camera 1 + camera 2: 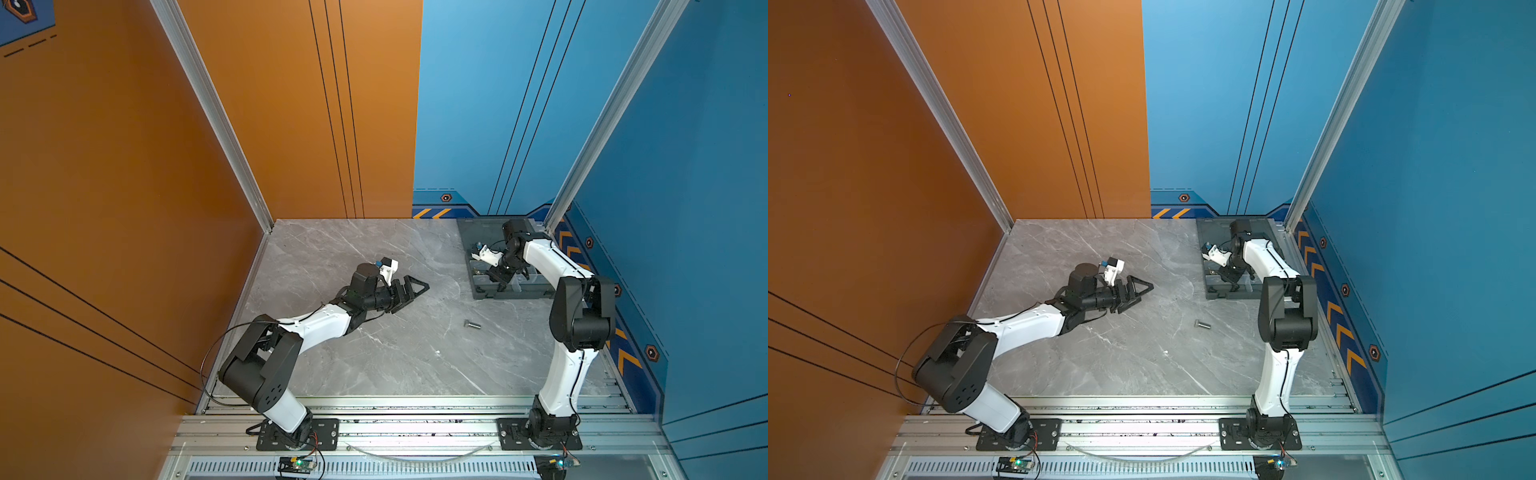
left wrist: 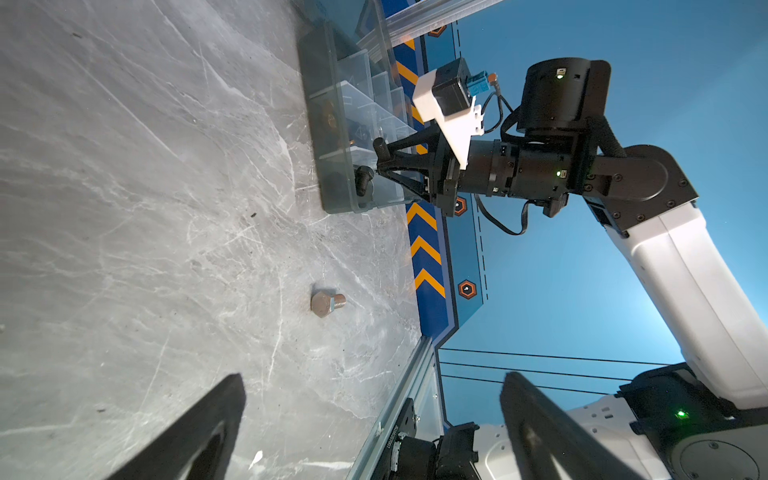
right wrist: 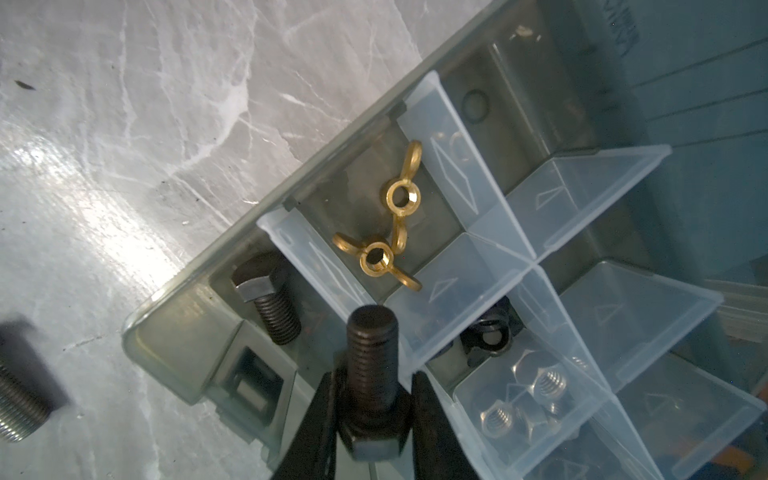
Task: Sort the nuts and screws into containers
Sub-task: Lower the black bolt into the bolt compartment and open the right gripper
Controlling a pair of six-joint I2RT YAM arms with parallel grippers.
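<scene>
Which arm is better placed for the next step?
Right. The right gripper holds a black hex-head bolt over the smoky grey plastic organizer box. The left gripper is open, empty, far away.

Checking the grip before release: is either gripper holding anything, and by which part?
The right gripper holds a black hex-head bolt by its head, with the threaded end sticking out. The left gripper is open and empty.

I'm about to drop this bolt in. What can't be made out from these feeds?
Both top views: organizer box contents too small, partly under the right arm.
Right wrist view: black wing nuts behind a clear divider, count unclear.
Right wrist view: grey threaded piece blurred, cut by the frame edge.
Right wrist view: right tool and black hex bolt hide what lies beneath.
</scene>
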